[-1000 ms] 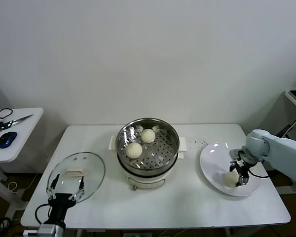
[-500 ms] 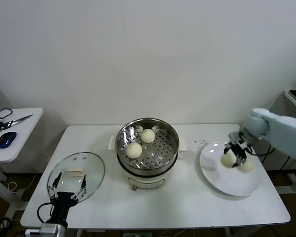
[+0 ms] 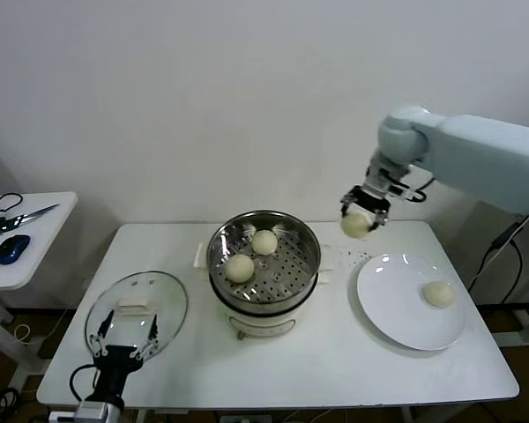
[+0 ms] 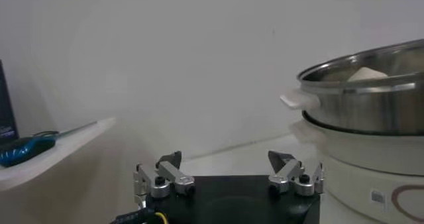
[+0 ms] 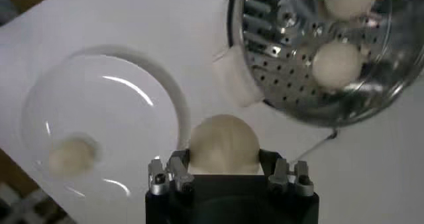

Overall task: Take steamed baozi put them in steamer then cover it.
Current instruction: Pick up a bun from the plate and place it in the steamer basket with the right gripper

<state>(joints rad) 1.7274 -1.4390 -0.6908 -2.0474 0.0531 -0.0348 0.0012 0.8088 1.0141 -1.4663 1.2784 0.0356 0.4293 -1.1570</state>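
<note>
Gripping a baozi (image 3: 355,225), the right gripper (image 3: 363,214) hangs between steamer (image 3: 264,262) and plate (image 3: 397,304).

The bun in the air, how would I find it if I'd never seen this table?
Start at the shiny steamer in the middle of the white table. Look up and to its right, where the right gripper holds one bun. It alone hangs in the air; two sit in the steamer, one on the plate.

No legible text, label, brand name or number appears on any surface in the three views; the only mark is a small grey patch beside a reddish curved line on the white pot base (image 4: 371,179) of the steamer, too small to read.
</note>
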